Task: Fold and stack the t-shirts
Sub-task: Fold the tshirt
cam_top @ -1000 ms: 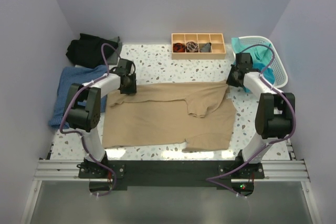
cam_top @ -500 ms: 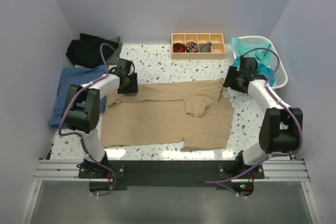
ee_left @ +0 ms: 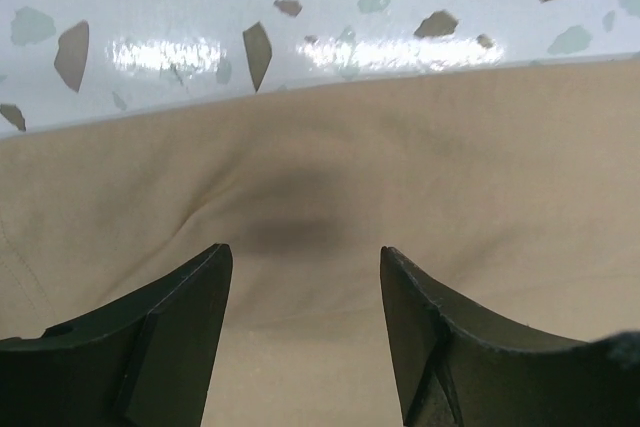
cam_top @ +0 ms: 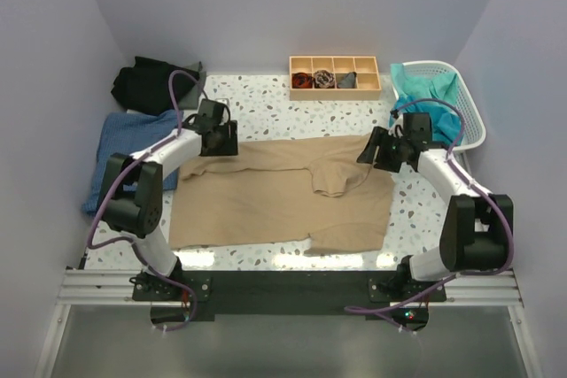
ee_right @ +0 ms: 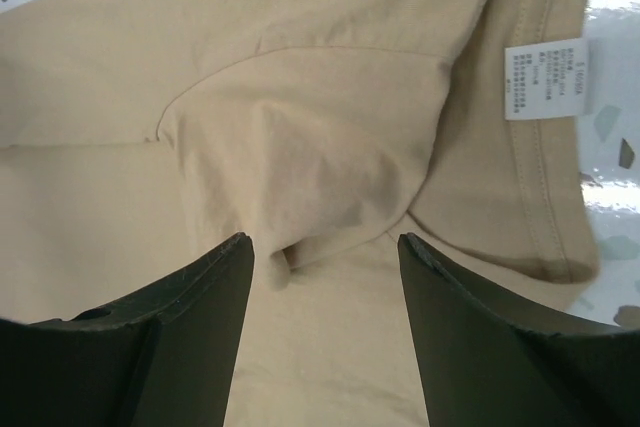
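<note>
White speckled terrazzo tabletop (cam_top: 266, 112) is seen btw. lilac walls. A large tan-beige cloth t-shirt (cam_top: 257, 201) is spread flat across the centre, w/ one sleeve folded in over the body at centre-right. A small white sewn label (ee_right: 545, 80) is shown by a stitched edge. A crumpled denim-blue cloth shirt (cam_top: 115, 152) is laid at the left edge, just beside the tan one. A bunched black cloth shirt (cam_top: 146, 81) is set just behind it, far-left corner. A small wooden four-compartment tray (cam_top: 335, 92) is placed mid far edge, and a white plastic laundry basket (cam_top: 474, 126) at far right.

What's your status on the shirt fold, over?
Left gripper open, right gripper open, both over tan shirt. Shirt flat, one sleeve folded in. Nothing blocking.
</note>
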